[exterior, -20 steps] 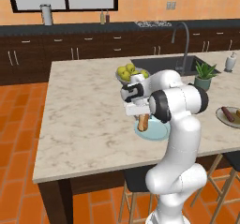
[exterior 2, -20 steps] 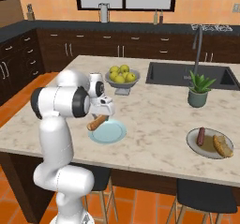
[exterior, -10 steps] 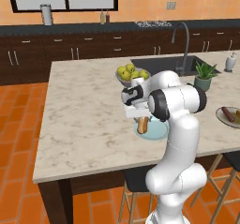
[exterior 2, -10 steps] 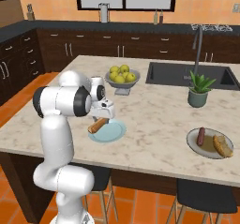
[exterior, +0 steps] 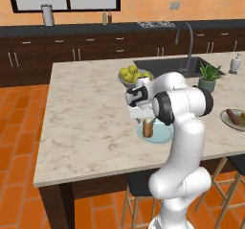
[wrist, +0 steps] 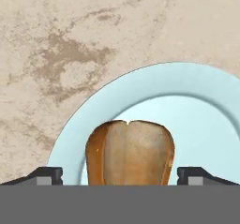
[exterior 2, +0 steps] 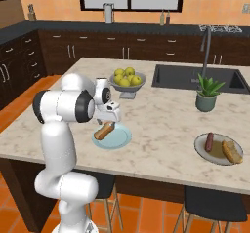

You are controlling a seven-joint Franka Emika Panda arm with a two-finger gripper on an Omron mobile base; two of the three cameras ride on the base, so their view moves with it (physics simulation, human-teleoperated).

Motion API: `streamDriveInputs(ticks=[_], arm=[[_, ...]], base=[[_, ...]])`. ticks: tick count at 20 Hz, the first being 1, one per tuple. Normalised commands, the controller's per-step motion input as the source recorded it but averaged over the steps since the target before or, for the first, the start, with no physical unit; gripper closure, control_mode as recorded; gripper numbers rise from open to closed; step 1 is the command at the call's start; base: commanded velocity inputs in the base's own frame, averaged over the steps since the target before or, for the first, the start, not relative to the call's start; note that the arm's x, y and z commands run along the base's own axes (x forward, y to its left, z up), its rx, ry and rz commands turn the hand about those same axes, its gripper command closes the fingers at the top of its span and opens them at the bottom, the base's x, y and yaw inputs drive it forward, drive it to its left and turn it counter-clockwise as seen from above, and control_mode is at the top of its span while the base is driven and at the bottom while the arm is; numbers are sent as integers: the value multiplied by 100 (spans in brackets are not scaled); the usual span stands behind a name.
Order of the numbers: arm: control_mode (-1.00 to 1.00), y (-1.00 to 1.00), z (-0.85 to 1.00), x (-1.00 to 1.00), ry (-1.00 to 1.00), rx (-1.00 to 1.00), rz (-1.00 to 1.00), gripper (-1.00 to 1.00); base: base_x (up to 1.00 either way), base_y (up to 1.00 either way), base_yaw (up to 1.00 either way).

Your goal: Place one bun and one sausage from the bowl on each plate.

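Releasing the bun (wrist: pixel 130 153) onto the pale blue plate (wrist: pixel 197 96) looks like the step in hand. Left to right in the hand view: left tip, bun, right tip. The jaws (wrist: pixel 120 175) are spread wide, tips clear of the bun on both sides, so nothing's pinched. In the right base view the bun (exterior 2: pixel 104 130) lies on the near plate (exterior 2: pixel 119 138) w/ its long axis slanting toward the arm, one end under the jaws.

Far right on the tabletop (exterior 2: pixel 161 115), a 2nd plate (exterior 2: pixel 217 155) already has a sausage (exterior 2: pixel 210 141) & a bun.

Next, prob.: lift straight up w/o nudging the bun, then fetch a sausage for this plate.
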Motion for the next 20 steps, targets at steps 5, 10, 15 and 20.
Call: streamDriveInputs(ticks=[5,10,15,20], arm=[[-100,-18,39,-18,-17,0,0,-100],[-100,0,61,-57,-1,0,0,-100],[-100,0,44,-66,0,0,0,-100],[-100,0,52,-48,-4,0,6,-100]], base=[[0,0,0],[0,0,0],[0,0,0],[0,0,0]])
